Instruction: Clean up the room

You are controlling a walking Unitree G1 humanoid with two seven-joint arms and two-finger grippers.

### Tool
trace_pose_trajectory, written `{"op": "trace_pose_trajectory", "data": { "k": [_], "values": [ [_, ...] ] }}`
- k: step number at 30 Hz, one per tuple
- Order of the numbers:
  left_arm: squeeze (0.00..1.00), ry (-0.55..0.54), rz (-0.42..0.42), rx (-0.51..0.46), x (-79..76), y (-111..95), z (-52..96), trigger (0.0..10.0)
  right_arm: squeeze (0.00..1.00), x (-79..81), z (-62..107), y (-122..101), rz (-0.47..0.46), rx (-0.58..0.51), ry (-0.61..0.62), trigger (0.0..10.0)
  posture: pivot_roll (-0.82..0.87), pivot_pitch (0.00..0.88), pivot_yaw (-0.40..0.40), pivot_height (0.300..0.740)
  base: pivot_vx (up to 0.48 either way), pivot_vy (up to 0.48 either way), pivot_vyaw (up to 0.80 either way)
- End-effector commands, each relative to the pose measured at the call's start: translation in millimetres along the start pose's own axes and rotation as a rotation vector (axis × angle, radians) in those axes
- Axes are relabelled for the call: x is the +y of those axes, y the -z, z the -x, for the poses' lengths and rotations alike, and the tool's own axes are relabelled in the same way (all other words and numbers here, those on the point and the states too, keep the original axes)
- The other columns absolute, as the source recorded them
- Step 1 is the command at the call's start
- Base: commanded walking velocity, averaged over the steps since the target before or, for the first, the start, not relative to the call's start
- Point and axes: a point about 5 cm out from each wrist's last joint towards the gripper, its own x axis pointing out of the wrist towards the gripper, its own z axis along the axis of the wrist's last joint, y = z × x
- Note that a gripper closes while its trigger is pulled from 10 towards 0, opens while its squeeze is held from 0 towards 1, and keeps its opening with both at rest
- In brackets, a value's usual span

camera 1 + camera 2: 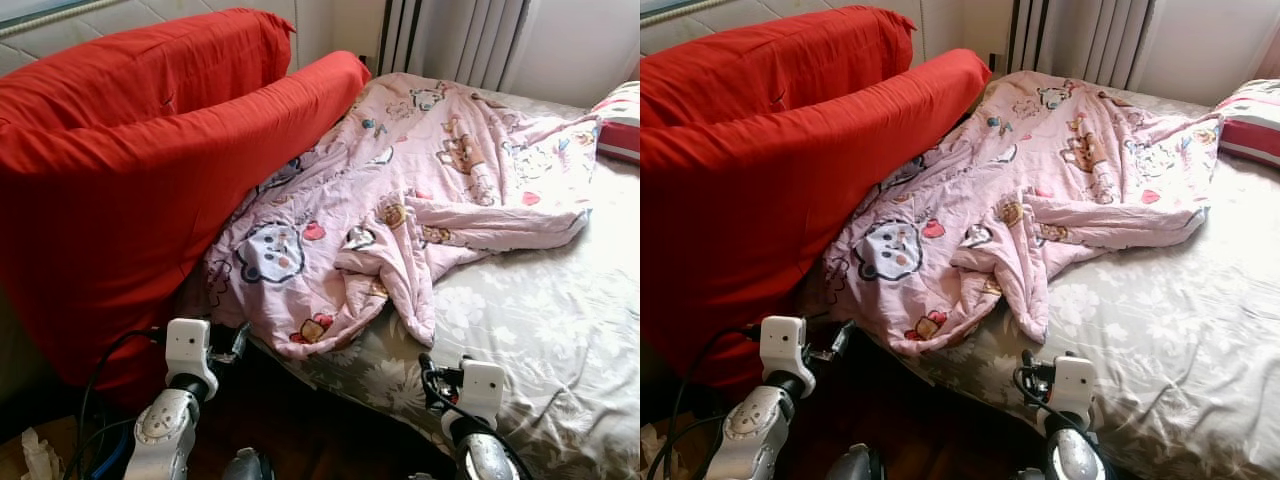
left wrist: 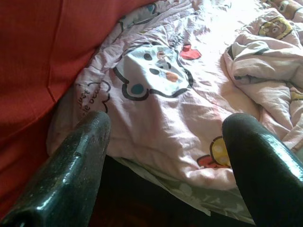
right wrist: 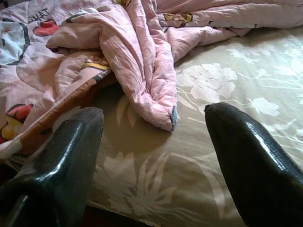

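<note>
A pink quilt printed with cartoon animals lies crumpled across the bed, one corner folded down toward the near edge. My left gripper is open, low at the bed's near edge, facing the quilt's hanging hem beside the red cushion. My right gripper is open too, just in front of the folded quilt corner, holding nothing. Both arms rise from the bottom of the head views.
Two large red cushions lean against the bed's left side. The beige floral sheet covers the mattress. A red striped pillow sits far right, grey curtains behind. Dark floor lies below the bed edge.
</note>
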Motion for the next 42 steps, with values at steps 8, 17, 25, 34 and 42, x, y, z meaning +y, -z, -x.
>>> {"op": "trace_pose_trajectory", "data": {
  "k": [8, 17, 25, 34, 42],
  "values": [
    [0.00, -0.006, 0.002, 0.023, 2.6, 3.2, 1.7, 10.0, 0.00, 1.0, 2.1, 3.4, -0.004, 0.011, 0.002, 10.0, -0.02, 0.182, 0.021, 0.628, 0.235, 0.000, 0.00],
    [0.00, -0.005, 0.001, 0.025, 2.4, 3.5, 1.6, 10.0, 0.00, 1.7, 2.3, 4.1, -0.004, 0.015, -0.001, 10.0, -0.02, 0.184, 0.021, 0.628, 0.274, 0.000, 0.00],
    [0.00, -0.004, 0.002, 0.025, 1.6, 3.3, 1.5, 10.0, 0.00, 1.7, 2.7, 5.1, -0.003, 0.021, -0.002, 10.0, -0.02, 0.187, 0.021, 0.628, 0.069, 0.000, 0.00],
    [0.00, -0.003, 0.002, 0.027, 1.5, 3.8, 1.9, 10.0, 0.00, 3.0, 3.2, 6.1, -0.004, 0.027, -0.004, 10.0, -0.02, 0.189, 0.021, 0.628, 0.244, 0.000, 0.00],
    [0.00, -0.002, 0.002, 0.028, 1.3, 3.9, 2.2, 10.0, 0.00, 3.4, 3.4, 6.9, -0.002, 0.032, -0.003, 10.0, -0.02, 0.193, 0.023, 0.628, 0.105, 0.000, 0.00]
  ]
}}
